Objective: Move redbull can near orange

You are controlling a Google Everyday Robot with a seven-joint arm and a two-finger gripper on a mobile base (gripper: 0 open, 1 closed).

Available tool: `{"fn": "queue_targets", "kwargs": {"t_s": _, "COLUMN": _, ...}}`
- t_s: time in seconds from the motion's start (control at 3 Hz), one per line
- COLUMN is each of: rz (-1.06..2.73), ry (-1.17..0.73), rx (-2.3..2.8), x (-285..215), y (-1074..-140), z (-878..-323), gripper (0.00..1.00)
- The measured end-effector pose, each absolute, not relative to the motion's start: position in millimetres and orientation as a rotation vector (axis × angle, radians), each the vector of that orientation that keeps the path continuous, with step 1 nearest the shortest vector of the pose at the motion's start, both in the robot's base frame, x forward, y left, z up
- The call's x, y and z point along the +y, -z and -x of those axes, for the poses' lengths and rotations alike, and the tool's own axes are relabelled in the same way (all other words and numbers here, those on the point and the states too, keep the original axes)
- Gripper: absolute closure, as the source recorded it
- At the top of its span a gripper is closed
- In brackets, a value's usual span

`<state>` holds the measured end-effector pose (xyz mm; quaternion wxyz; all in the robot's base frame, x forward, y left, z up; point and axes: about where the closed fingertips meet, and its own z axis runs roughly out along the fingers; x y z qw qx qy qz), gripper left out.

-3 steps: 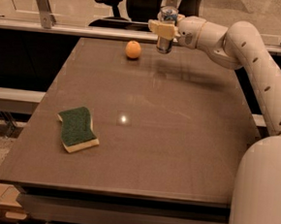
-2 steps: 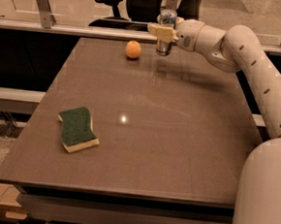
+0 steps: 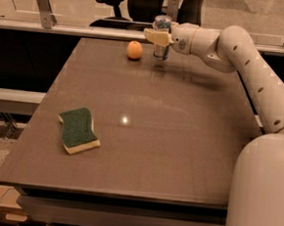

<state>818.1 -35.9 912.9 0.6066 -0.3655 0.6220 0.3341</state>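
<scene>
Claw [image 3: 159, 39] clamped on redbull can [image 3: 162, 24], far end of tabletop [image 3: 179, 137], just beside orange [image 3: 134, 50]. Risk imo: sloppy release tips tall can, bumps orange, orange rolls off.

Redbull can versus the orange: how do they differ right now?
The slim silver-and-blue metal can is tall and cylindrical; the small round orange fruit is shorter and spherical. The can is clamped in the robot's hand; the orange lies free beside it. Both are at the far end of the brown table.
</scene>
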Motion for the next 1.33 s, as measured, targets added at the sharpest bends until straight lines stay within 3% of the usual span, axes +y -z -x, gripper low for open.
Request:
{"fn": "queue_targets", "kwargs": {"t_s": 1.0, "rz": 0.802, "ry": -0.773, "rx": 1.406, "x": -36.1, "y": -902.6, "z": -822.8, "gripper": 1.00}}
{"fn": "queue_targets", "kwargs": {"t_s": 1.33, "rz": 0.805, "ry": -0.778, "rx": 1.404, "x": -32.3, "y": -902.6, "z": -822.7, "gripper": 0.82}}
